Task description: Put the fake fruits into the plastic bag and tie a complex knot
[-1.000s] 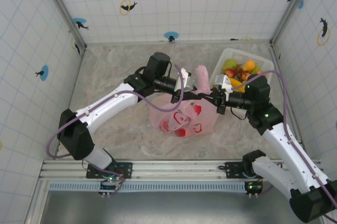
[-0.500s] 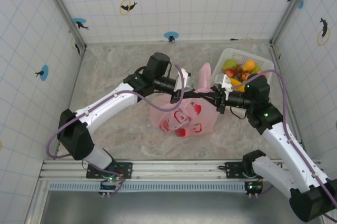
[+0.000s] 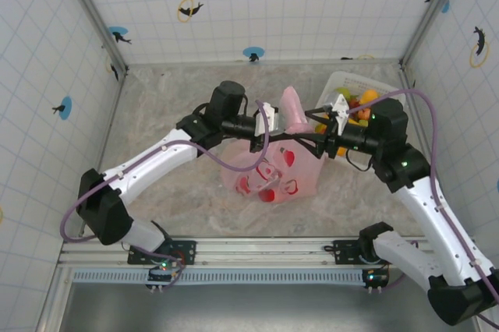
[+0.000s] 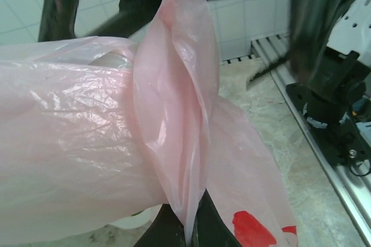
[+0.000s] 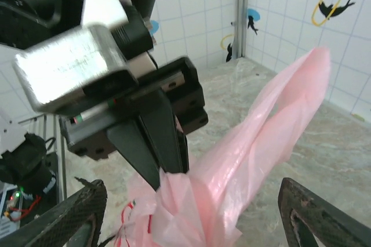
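The pink plastic bag lies mid-table with red print on it. One of its handle strips stands upright. My left gripper is shut on that strip's base, and the left wrist view has the strip rising from the closed left gripper. My right gripper is open at the bag's right side. In the right wrist view its fingers stand wide apart on either side of the strip. The fake fruits sit in the white basket. The knot is out of view.
The basket stands at the back right, close behind my right arm. Tiled walls enclose the marble table on three sides. The metal rail runs along the near edge.
My right gripper has moved left, closer to the bag's strip, and its arm has lifted. The left gripper has shifted slightly left with the strip still in it.
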`<act>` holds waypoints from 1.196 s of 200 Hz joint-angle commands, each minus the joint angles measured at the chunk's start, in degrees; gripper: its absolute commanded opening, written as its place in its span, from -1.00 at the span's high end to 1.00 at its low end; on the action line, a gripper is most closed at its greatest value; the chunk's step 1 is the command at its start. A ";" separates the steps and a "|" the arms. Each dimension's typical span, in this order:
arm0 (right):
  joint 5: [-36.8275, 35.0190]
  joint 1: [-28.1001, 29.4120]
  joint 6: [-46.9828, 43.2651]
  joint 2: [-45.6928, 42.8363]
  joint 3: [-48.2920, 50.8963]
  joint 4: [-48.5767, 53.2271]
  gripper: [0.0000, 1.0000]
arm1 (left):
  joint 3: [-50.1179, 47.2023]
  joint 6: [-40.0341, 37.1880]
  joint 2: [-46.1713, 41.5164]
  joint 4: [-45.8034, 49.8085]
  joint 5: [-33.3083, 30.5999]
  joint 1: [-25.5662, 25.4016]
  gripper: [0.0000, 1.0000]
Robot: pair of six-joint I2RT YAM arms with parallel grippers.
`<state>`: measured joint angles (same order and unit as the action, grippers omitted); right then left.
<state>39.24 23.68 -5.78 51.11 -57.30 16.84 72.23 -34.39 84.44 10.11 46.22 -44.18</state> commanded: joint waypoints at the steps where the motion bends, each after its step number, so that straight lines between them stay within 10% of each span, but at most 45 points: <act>1: -1.28 0.65 2.09 1.79 -1.85 5.05 -0.53 | -0.77 0.18 -1.81 -2.73 -2.55 0.29 1.00; 53: -1.09 2.83 0.17 4.63 -1.89 4.27 -0.27 | -1.38 0.03 -2.35 -2.73 -2.94 0.25 1.00; 108: -0.48 3.34 -4.19 4.20 -1.60 3.13 1.00 | -1.56 -0.46 -3.10 -1.26 -4.06 0.32 0.88; 176: 1.65 3.38 -15.32 2.73 1.09 0.20 1.00 | -9.39 12.86 -11.84 -9.32 3.99 11.43 -0.19; 239: 4.08 5.78 -17.21 5.08 1.27 -0.62 1.00 | -2.56 33.15 -5.89 -18.52 2.93 16.23 -0.40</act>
<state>41.36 28.23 -21.15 55.27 -56.90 18.87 63.88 -11.68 73.34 -4.73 47.13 -27.75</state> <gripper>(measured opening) 0.058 0.701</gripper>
